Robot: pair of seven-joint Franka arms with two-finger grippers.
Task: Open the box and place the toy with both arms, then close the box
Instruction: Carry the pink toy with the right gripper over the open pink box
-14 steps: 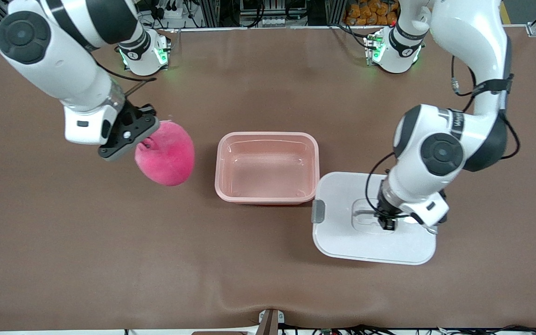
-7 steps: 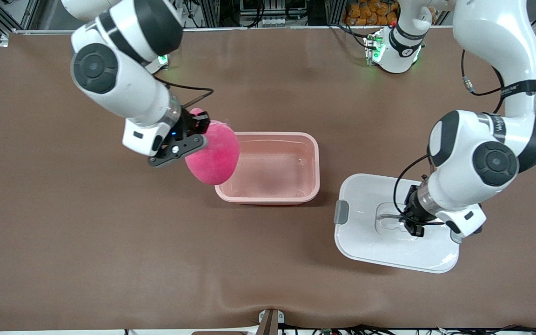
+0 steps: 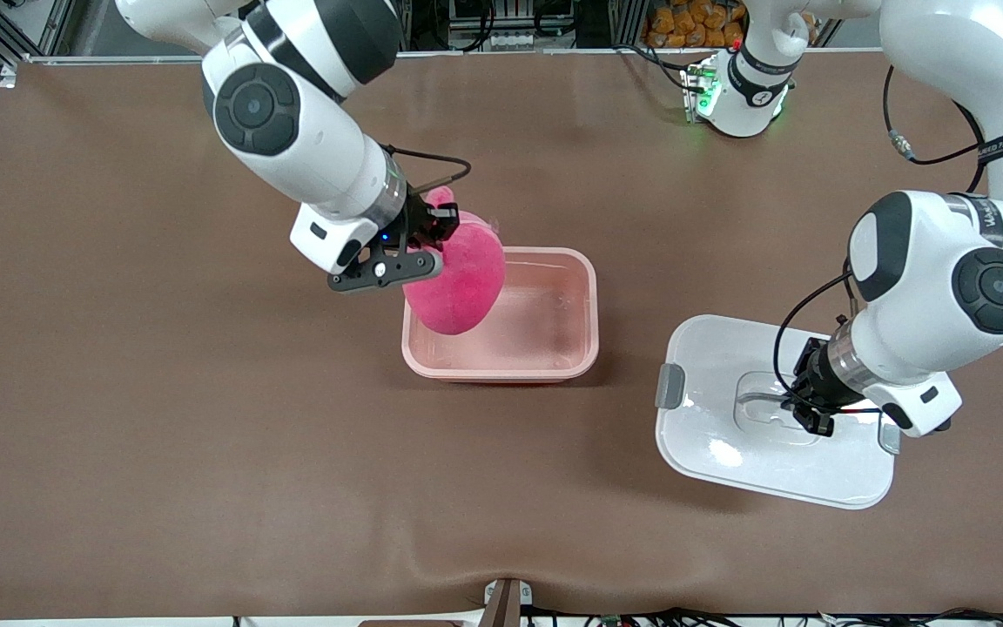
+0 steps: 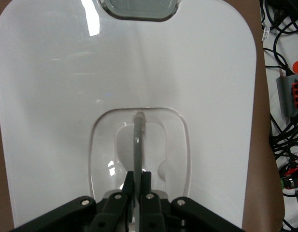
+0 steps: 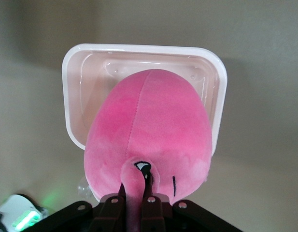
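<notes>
The pink box base [image 3: 584, 300] stands open in the middle of the table; it also shows in the right wrist view [image 5: 74, 96]. My right gripper [image 3: 432, 231] is shut on a nub of the pink plush toy [image 3: 458, 279] and holds it over the base's end nearest the right arm; the toy [image 5: 149, 130] hangs from the right gripper [image 5: 137, 193]. The white lid [image 3: 728, 453] hangs in the air toward the left arm's end of the table. My left gripper [image 3: 811, 416] is shut on the lid's grey handle [image 4: 137, 145]; the left gripper [image 4: 137, 181] clamps it.
Grey clips sit on the lid's ends [image 3: 669, 386]. Cables and a connector block [image 4: 291, 94] lie past the table edge in the left wrist view. The arm bases [image 3: 732, 91] stand along the table edge farthest from the front camera.
My right gripper has carried the toy from beside the base to over it. My left gripper has moved the lid farther toward the left arm's end of the table.
</notes>
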